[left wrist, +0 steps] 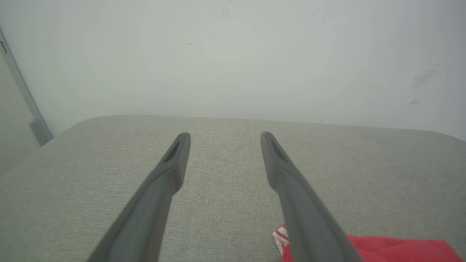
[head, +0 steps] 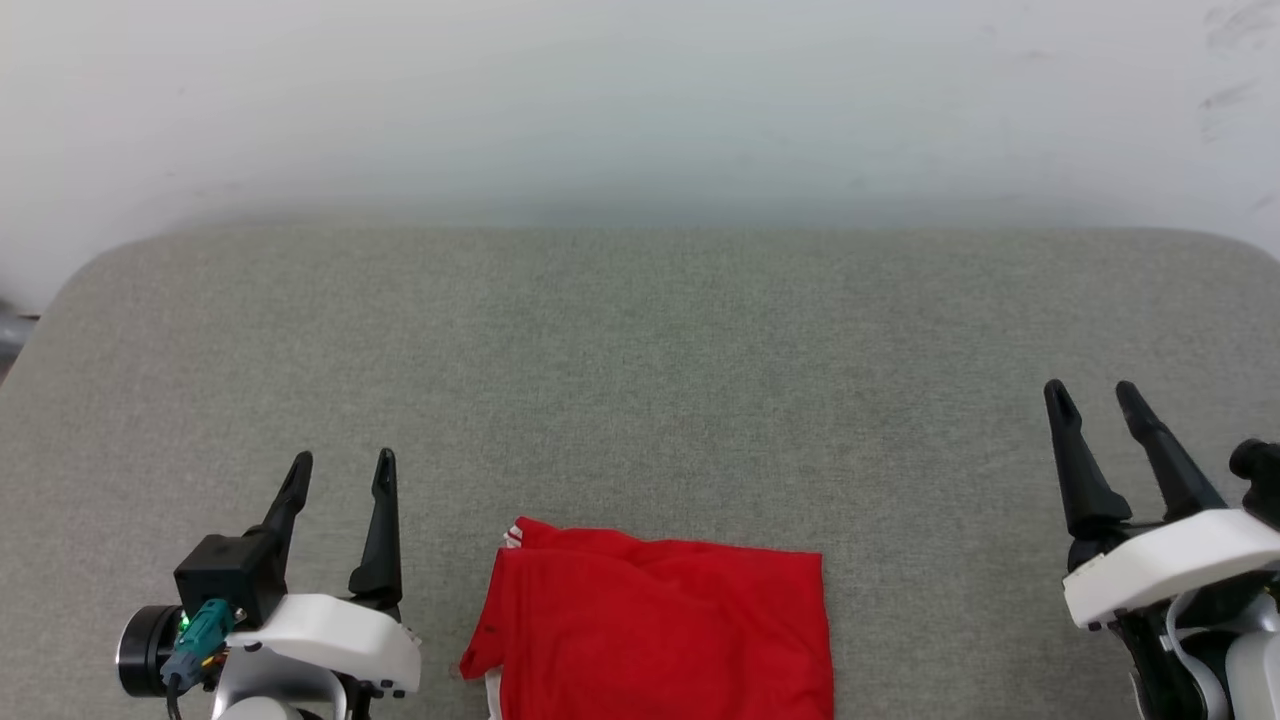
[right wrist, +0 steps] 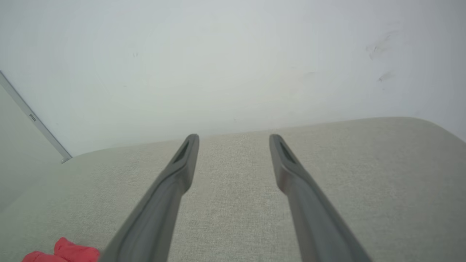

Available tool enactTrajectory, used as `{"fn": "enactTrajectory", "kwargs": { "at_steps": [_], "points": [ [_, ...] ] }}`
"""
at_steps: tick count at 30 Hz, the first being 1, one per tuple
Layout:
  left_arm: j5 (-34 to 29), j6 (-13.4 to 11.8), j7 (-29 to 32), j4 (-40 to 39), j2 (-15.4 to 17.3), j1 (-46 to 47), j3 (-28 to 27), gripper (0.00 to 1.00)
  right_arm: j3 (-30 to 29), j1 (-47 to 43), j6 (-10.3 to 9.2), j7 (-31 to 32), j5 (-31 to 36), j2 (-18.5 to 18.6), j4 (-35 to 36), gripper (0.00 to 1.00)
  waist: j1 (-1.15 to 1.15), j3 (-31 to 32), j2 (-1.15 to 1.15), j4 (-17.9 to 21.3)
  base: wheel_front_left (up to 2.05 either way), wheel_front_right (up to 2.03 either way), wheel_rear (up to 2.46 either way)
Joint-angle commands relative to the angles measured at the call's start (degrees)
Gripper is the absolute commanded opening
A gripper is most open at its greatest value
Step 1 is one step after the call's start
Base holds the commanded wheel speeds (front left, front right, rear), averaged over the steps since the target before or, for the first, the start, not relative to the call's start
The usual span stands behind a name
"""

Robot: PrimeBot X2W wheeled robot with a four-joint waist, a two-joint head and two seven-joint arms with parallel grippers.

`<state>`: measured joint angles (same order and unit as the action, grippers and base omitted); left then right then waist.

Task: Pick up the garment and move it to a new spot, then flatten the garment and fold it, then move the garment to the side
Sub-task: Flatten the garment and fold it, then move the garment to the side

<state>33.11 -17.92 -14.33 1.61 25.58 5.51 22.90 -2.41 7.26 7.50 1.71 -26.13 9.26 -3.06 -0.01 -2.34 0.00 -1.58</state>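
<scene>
The red garment [head: 660,630] lies folded into a rough rectangle at the near edge of the grey surface, a bit of red-white striped trim at its far left corner; its lettering is hidden. Its lower part runs out of the head view. My left gripper [head: 342,462] stands open to the garment's left, apart from it. My right gripper [head: 1095,392] is open far off to the right. A red corner with striped trim [left wrist: 382,247] shows at the bottom right of the left wrist view, beside open fingers [left wrist: 171,163]. A red bump [right wrist: 63,251] sits at the right wrist view's bottom left.
The grey fabric-covered surface [head: 640,380] has rounded far corners and ends at a pale wall [head: 640,100]. A grey metal strip [left wrist: 22,94] runs down the wall at the left.
</scene>
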Motion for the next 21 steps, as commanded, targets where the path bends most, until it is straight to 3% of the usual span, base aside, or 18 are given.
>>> {"fn": "enactTrajectory", "kwargs": {
  "at_steps": [1, 8, 21],
  "points": [
    [0.02, -0.32, -0.47, -0.01, 0.31, -0.98, -0.47, 1.00, -1.69, -1.73, -0.03, -0.28, 4.39, -1.19, 2.13, 1.00, 0.01, 1.36, 0.00, 0.71, 0.00, 0.00, 0.00],
    [-0.50, -0.34, -0.66, 0.73, 0.36, -3.06, -1.29, 1.00, -2.61, -6.53, -0.03, 0.82, 12.88, -3.65, 7.88, 1.00, 0.01, 3.42, 0.00, 1.48, 0.00, 0.00, 0.00],
    [-2.47, 0.01, -0.95, 0.95, -0.71, -6.92, -3.76, 1.00, 0.08, -13.57, -0.03, 2.46, 15.44, -6.10, 9.21, 1.00, 0.01, 5.46, 0.00, 1.70, 0.00, 0.00, 0.00]
  ]
}}
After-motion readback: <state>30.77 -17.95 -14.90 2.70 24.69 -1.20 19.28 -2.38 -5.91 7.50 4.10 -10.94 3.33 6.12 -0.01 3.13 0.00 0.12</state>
